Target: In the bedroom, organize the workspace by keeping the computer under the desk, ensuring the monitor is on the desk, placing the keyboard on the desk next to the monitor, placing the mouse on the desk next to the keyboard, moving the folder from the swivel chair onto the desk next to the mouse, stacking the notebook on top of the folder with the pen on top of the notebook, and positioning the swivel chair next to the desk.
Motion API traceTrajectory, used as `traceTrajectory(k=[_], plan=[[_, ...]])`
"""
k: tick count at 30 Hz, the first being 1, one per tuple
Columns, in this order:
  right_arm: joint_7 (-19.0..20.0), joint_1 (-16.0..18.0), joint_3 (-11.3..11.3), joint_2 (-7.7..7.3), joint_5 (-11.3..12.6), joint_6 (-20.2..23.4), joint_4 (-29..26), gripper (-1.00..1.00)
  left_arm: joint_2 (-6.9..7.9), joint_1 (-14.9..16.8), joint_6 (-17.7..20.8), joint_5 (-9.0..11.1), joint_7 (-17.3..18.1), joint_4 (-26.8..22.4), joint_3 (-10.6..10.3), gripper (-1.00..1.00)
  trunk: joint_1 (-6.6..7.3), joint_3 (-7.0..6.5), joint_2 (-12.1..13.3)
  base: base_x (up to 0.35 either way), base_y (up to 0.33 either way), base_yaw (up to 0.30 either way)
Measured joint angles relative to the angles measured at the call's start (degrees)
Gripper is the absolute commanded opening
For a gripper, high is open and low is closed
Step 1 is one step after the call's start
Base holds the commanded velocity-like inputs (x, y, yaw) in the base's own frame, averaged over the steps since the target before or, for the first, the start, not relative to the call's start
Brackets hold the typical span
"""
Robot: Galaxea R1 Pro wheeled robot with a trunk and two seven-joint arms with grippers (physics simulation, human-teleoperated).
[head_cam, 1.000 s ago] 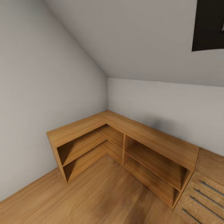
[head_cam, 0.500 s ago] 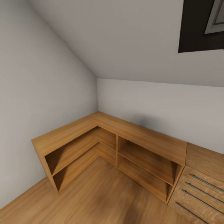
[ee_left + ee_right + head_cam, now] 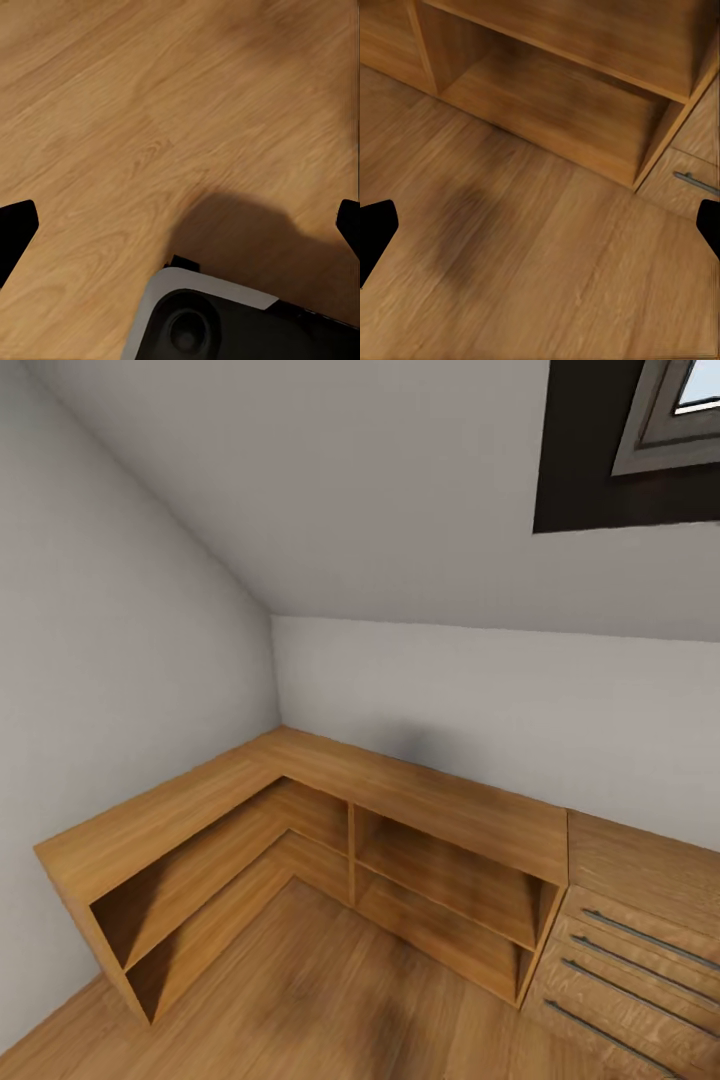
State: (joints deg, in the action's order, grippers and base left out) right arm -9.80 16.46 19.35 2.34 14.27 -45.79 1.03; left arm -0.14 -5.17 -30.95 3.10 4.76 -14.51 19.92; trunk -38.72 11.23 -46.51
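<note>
While the head view looks into a room corner under a sloped grey ceiling (image 3: 400, 480), none of the desk things can be seen, so where the computer, monitor, keyboard, mouse, folder or swivel chair lie cannot be told. At the left, a low L-shaped light-wood shelf unit (image 3: 300, 790) wraps the corner, one wing running along the left wall (image 3: 110, 690) and the other along the far wall (image 3: 480, 690); its open shelves face the wood floor (image 3: 330, 1000). Just right of it, touching its end, stands a wood drawer unit (image 3: 630, 950) with long slim metal handles. High at the right, a dark recess holds a skylight (image 3: 670, 410).

From the left wrist, the left gripper (image 3: 180, 225) hangs over bare floor, its two dark fingertips (image 3: 15, 225) spread wide apart with nothing between them, above part of the robot's grey-and-black base (image 3: 195, 315). From the right wrist, the right gripper (image 3: 540, 225) is likewise spread and empty, over floor near the shelf unit's lower shelf.
</note>
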Motion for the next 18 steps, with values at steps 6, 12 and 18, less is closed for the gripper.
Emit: traceTrajectory(k=[6,12,18], plan=[[0.0,0.0,0.0,0.0,0.0,0.0,0.0,1.0,0.06,0.0,0.2,0.1,0.0,0.0,0.0,1.0,0.0,-0.18,0.0,0.005,0.003,-0.258],[0.0,0.0,0.0,0.0,0.0,0.0,0.0,1.0,0.06,0.0,0.2,0.1,0.0,0.2,0.0,1.0,0.0,-0.38,0.0,0.001,0.0,-0.258],[0.0,0.0,0.0,0.0,0.0,0.0,0.0,1.0,0.04,0.0,0.1,0.1,-0.1,0.3,0.0,1.0,0.0,-0.59,0.0,0.0,0.0,-0.258]])
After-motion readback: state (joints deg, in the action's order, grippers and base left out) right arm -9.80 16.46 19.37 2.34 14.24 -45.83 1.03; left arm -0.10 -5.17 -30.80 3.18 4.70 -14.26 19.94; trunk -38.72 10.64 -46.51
